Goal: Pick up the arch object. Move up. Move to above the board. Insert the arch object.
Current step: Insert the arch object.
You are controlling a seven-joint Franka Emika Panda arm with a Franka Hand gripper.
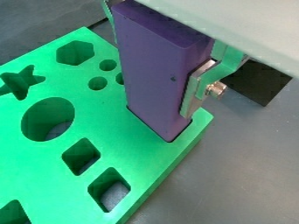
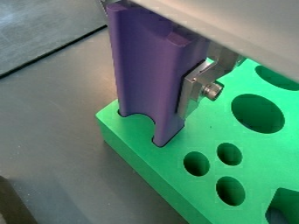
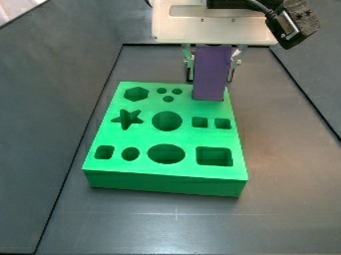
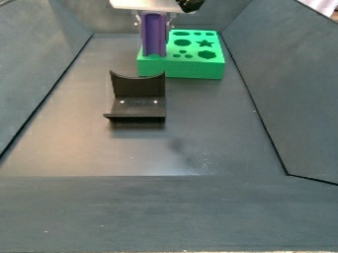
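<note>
Purple arch object (image 1: 152,74) upright, claw (image 1: 201,83) gripping, over green board (image 1: 47,149)

The end effector (image 1: 176,83) has flat silver fingers (image 2: 197,83), bolted, under a white housing.

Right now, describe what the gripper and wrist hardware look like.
The gripper has flat silver metal finger plates; one finger carries a round bolt head at its side. Above them sits a pale grey-white body, blocky and smooth. In a side view a black camera module is mounted at its corner. No markings are clear enough to make out.
</note>
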